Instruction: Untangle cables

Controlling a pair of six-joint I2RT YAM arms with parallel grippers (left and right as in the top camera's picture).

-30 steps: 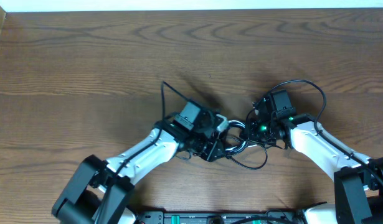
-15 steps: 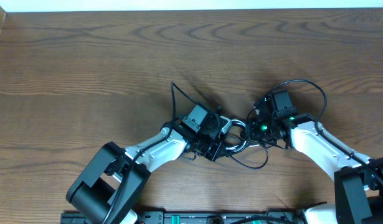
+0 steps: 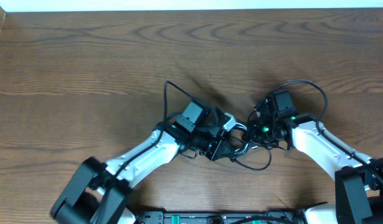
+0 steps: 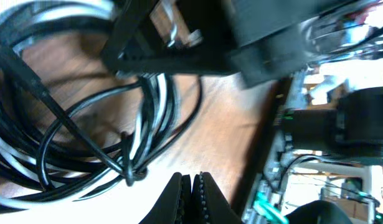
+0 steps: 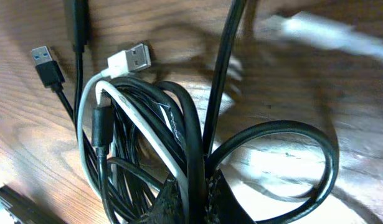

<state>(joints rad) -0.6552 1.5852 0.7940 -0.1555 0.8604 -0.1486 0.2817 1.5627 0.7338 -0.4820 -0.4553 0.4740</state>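
Observation:
The cables (image 3: 242, 148) lie in a tangled knot of black loops and one white cord between my two grippers. My left gripper (image 3: 221, 148) sits at the knot's left side. In the left wrist view its fingers (image 4: 191, 186) are pressed together with nothing between them, just below the black and white loops (image 4: 85, 118). My right gripper (image 3: 252, 138) is at the knot's right side, and its jaws (image 5: 190, 193) are shut on a black cable (image 5: 194, 143) beside the white cable (image 5: 147, 140). A white USB plug (image 5: 130, 60) and a black USB plug (image 5: 48, 65) lie loose on the wood.
Each arm carries its own thicker black wire (image 3: 309, 87), arching over the right wrist and rising from the left wrist (image 3: 169, 93). The arm bases and green connectors (image 3: 197, 219) line the table's front edge. The wooden table (image 3: 85, 62) stretches left and back.
My left gripper has closed fully, and its arm swung and came back beside the knot. The bundle shifted slightly. The right arm has hardly moved.

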